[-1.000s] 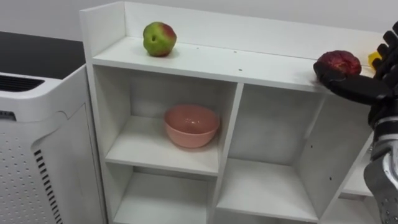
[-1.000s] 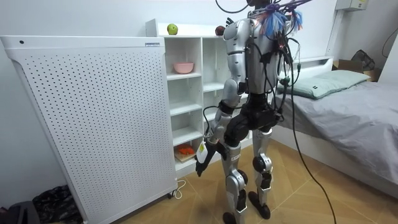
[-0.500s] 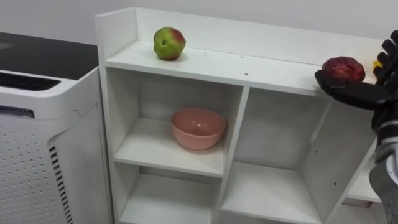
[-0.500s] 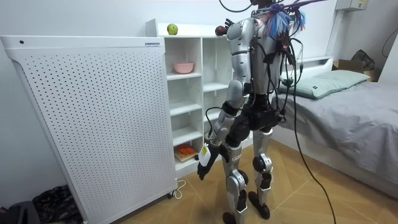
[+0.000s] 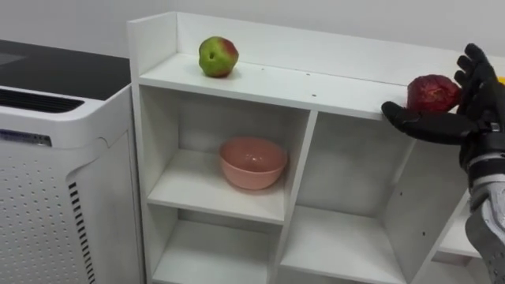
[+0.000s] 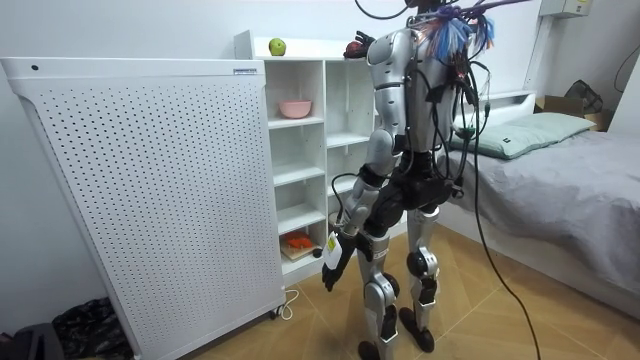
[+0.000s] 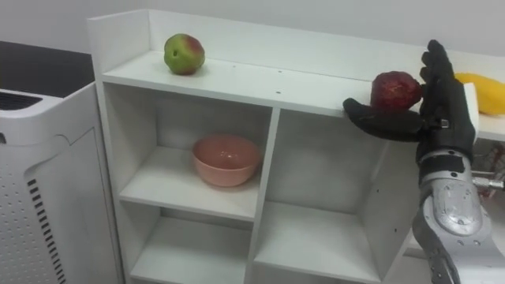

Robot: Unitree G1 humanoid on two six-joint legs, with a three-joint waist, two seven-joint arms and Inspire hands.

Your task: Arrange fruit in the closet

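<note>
A dark red fruit (image 7: 394, 90) sits at the right of the white closet's top board (image 7: 260, 79). My right hand (image 7: 442, 110) is open around it: the thumb reaches left along the board's front edge below the fruit, and the fingers stand straight up just right of it. Whether the hand touches the fruit is unclear. A green and red apple (image 7: 184, 53) rests at the top board's left end. A yellow fruit (image 7: 483, 82) lies right of my hand. In the room view my left hand (image 6: 331, 270) hangs relaxed by my thigh as I stand facing the closet.
A pink bowl (image 7: 226, 158) stands in the upper left compartment; the compartment to its right is bare. A white perforated unit (image 5: 47, 181) stands against the closet's left side. A bed (image 6: 560, 160) lies behind me at the room view's right.
The right hand's fingers have straightened up beside the red fruit and its thumb has slid left along the board's edge. The eye view has shifted, so the closet appears further right.
</note>
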